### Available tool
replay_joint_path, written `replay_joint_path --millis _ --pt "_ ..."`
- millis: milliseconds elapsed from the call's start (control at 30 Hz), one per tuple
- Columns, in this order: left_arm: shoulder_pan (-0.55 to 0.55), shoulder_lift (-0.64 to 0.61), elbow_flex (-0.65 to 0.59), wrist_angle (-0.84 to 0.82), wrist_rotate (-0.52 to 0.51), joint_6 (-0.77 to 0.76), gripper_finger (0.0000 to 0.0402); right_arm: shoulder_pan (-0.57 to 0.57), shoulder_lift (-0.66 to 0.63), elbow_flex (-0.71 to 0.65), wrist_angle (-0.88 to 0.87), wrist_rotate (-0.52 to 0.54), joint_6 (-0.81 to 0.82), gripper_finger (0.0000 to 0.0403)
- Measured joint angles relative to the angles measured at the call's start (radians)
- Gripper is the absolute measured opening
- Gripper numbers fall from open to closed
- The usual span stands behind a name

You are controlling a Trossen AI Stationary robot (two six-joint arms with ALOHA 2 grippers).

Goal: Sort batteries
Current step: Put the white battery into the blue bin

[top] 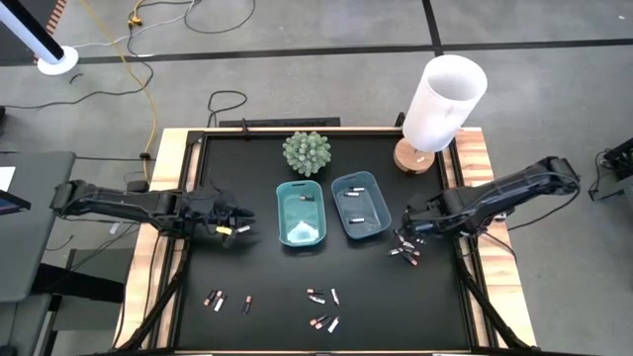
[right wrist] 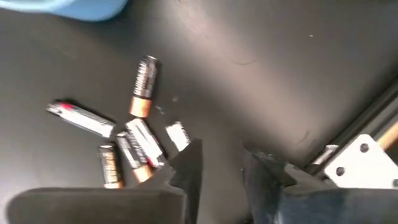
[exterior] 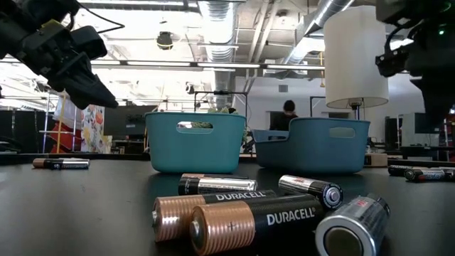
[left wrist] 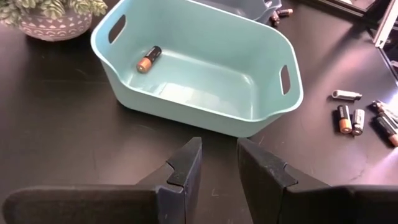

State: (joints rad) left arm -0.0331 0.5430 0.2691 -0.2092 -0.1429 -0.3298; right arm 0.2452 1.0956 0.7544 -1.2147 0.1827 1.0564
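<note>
While hovering left of the trays (top: 301,214), left gripper (top: 235,223) slightly parted, empty; one battery (left wrist: 148,59) inside near tray. Right gripper (top: 407,222) parted too, empty, just above battery cluster (top: 405,252) on counter (top: 267,277).

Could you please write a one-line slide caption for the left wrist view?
Left end effector, fingers apart and empty, faces a teal tray holding one copper-ended battery, loose batteries lying beside it.
</note>
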Motion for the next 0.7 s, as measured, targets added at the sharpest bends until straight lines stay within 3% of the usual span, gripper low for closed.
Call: replay_joint_path --millis 233,433,700 --pt "-0.021 0.000 0.000 0.024 0.000 -0.037 0.0097 0.004 0.108 -0.033 0.004 -0.011 -0.103 0.0172" --pt "-0.062 0.000 0.000 0.049 0.000 -0.026 0.0097 0.009 0.134 -0.149 0.169 -0.142 -0.157 0.0156" --pt "-0.086 0.000 0.000 0.052 -0.001 -0.026 0.0097 0.029 0.082 -0.199 0.216 -0.154 -0.158 0.0142"
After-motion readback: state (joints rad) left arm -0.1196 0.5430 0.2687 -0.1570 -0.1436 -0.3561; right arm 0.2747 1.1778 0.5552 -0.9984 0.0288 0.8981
